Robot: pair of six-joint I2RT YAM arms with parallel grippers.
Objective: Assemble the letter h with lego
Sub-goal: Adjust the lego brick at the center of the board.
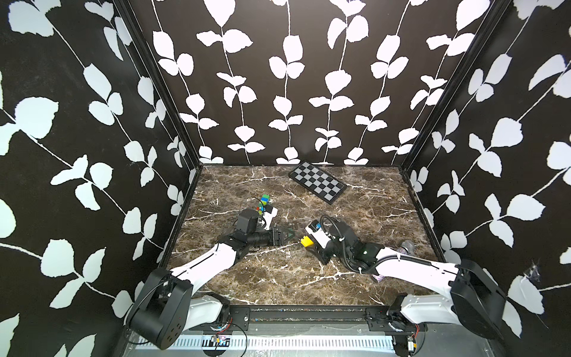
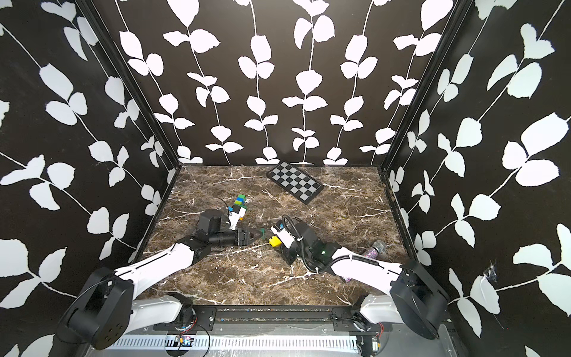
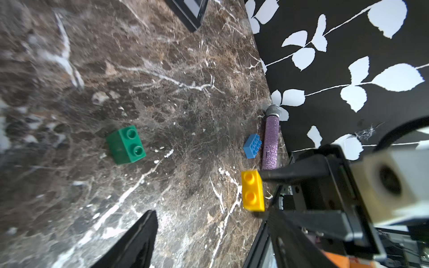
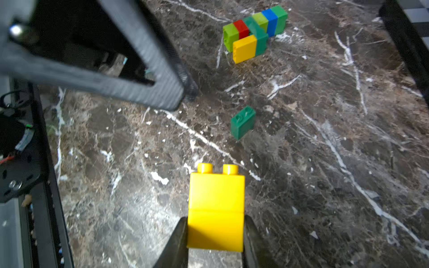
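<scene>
Now right tool (image 4: 216, 224) clamped on yellow brick (image 4: 216, 201); left tool (image 1: 287, 236) parted, empty (dark green brick (image 4: 242, 123) loose nearby).

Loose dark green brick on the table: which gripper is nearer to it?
Left. The left gripper hangs open right beside the dark green brick; the right gripper, shut on a yellow brick, sits farther off.

Yel. brick (image 4: 216, 208) held, grn brick (image 4: 242, 121) loose
</scene>
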